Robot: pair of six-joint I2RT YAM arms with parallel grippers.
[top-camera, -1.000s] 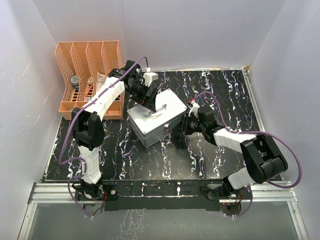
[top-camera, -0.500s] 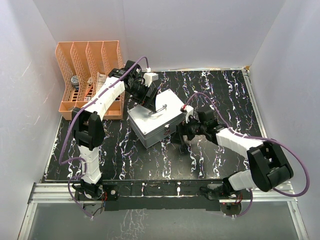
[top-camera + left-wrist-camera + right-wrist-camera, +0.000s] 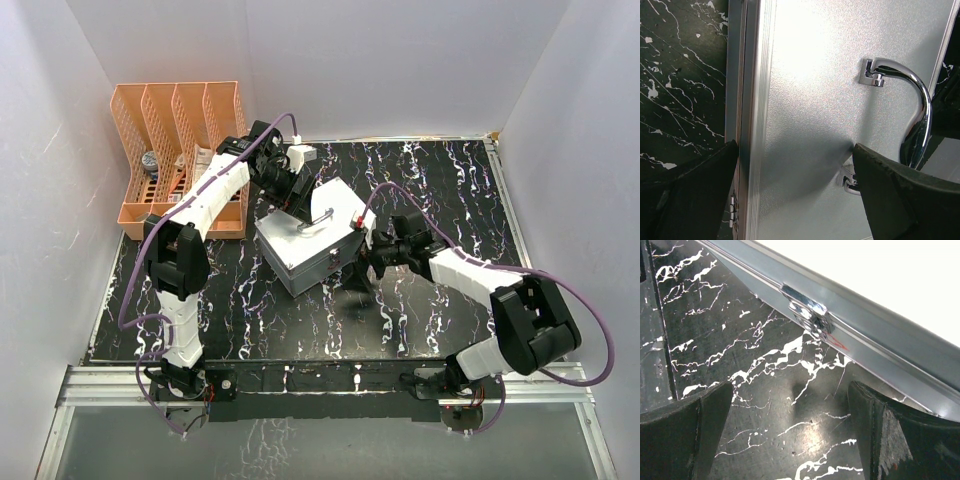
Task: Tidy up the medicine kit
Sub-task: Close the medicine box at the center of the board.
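Observation:
The medicine kit (image 3: 310, 240) is a shut silver metal case lying at an angle mid-table, with a chrome handle (image 3: 318, 218) on its lid. My left gripper (image 3: 296, 203) hovers over the lid (image 3: 810, 100), open. One finger (image 3: 690, 200) sits past the case's hinged edge, the other by the handle (image 3: 920, 110). My right gripper (image 3: 368, 258) is at the case's right side, open above bare table (image 3: 790, 430). The case's closed chrome latch (image 3: 807, 307) lies just ahead of it, and nothing is between its fingers (image 3: 900, 440).
An orange slotted organizer (image 3: 180, 150) stands at the back left, beside the left arm, with small items in its slots. White walls close in the black marbled table (image 3: 450, 190) on three sides.
My right gripper went from shut to wide open beside the case's latch side, and its arm shifted slightly towards the front. The left arm and the case stayed put.

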